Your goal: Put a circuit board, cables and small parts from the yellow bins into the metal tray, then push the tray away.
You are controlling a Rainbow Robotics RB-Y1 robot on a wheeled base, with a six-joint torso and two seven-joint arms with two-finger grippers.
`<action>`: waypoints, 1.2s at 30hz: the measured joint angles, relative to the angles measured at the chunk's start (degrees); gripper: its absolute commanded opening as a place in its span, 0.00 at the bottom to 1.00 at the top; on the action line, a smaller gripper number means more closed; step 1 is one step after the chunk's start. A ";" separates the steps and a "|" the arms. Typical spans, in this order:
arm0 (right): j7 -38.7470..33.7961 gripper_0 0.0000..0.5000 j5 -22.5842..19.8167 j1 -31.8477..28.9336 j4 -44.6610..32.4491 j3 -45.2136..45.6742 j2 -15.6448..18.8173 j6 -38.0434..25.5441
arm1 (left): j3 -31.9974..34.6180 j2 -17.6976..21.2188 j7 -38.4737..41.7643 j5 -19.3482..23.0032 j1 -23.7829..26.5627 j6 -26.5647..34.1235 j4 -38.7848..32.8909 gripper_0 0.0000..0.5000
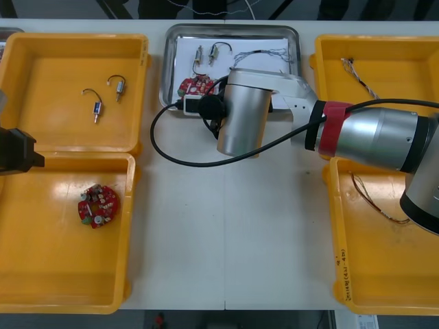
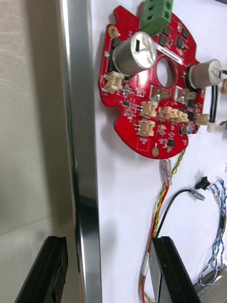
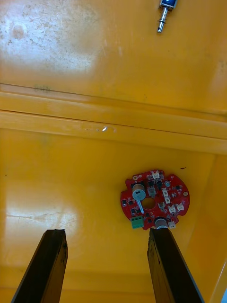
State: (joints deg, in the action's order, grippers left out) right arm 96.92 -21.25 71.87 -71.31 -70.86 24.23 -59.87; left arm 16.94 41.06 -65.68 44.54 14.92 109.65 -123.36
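- Faintly, dark handwriting runs along the near right bin's inner rim, too small to read.
- Right arm reaches left across the counter to the tray, hiding its near edge.
- Right jaws open, straddling that rim, one finger inside near the circuit board and cables.
- Left jaws open above the near left bin's board.

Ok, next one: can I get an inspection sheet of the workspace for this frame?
Surface: light table, four yellow bins, metal tray between them.
Job's things: tray holds a circuit board and small metal parts; spare board in near-left bin.
Clutter: nothing seen.
Pincers: right pincer open, straddling the tray's rim; left pincer open over the near-left bin.
Cables: red-and-yellow cable, black cable and blue-white cable in tray; twisted cable in far-right bin; thin cable in near-right bin.
Surroundings: dark legs and a white cable beyond the table's far edge.
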 measured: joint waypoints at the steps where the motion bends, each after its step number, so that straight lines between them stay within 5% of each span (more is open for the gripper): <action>1: 0.56 1.00 -1.35 0.09 -0.01 0.31 0.00 -0.27 | 0.00 0.00 0.00 0.00 0.00 0.00 0.00 1.00; 7: 1.47 1.00 -5.05 -0.09 -2.92 4.66 -0.27 -8.35 | 0.00 0.00 0.00 0.00 0.00 0.00 0.00 1.00; 15: 1.47 1.00 -7.14 -5.50 -16.48 13.84 -0.27 -20.32 | 0.00 0.00 0.00 0.00 0.00 0.00 -0.01 1.00; 28: 1.45 1.00 -7.30 -19.63 -39.44 33.93 -0.30 -49.73 | 0.01 0.01 0.00 0.00 0.00 0.00 -0.03 1.00; 36: 1.07 1.00 -8.29 -28.24 -51.11 47.96 -0.22 -50.06 | 0.02 0.01 0.00 0.01 -0.01 0.00 -0.04 1.00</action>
State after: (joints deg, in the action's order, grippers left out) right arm 97.99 -29.53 43.63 -122.41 -22.90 24.01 -109.93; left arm 16.95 41.07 -65.68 44.55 14.91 109.65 -123.40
